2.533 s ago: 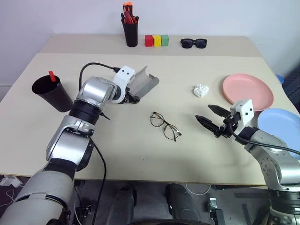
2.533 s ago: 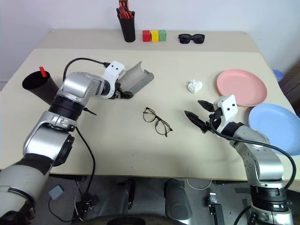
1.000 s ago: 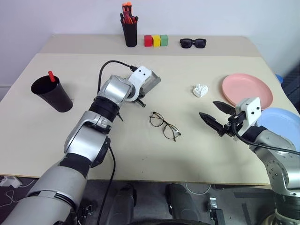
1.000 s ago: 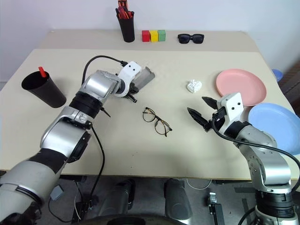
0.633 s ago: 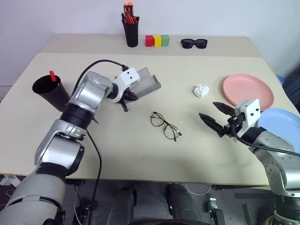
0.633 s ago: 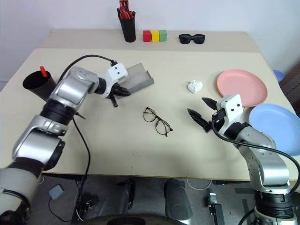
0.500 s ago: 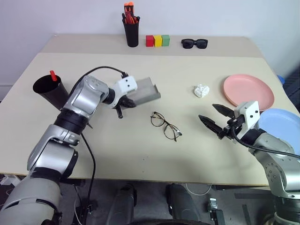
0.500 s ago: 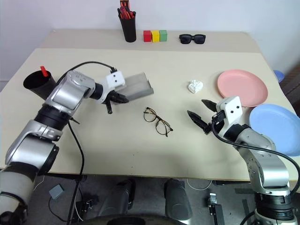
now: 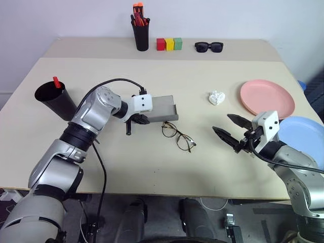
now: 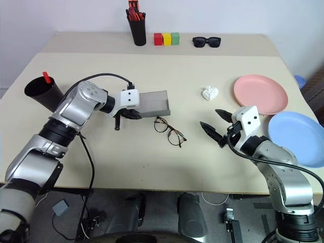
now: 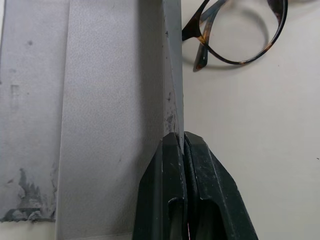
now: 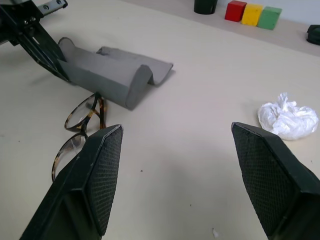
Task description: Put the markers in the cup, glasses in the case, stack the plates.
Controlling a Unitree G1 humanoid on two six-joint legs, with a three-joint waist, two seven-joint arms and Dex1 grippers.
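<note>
**Open case beside the glasses**

The grey oblong hard-shell case point(image 9: 161, 108) lies open and empty on the beige counter point(image 9: 152, 167), its edge pinched by the left end effector point(image 9: 135, 119). Thin tortoiseshell-framed eyeglasses point(image 9: 178, 135) sit just at its 5 o'clock. The wide black plastic cup point(image 9: 54, 100) at 9 o'clock holds a red marker point(image 9: 56, 82). The right end effector point(image 9: 231, 132) hovers, fingers apart, at 3 o'clock. Crumpled white paper point(image 9: 217, 97) lies near the salmon pink plate point(image 9: 267, 97) and light blue plate point(image 9: 306, 132).
</note>
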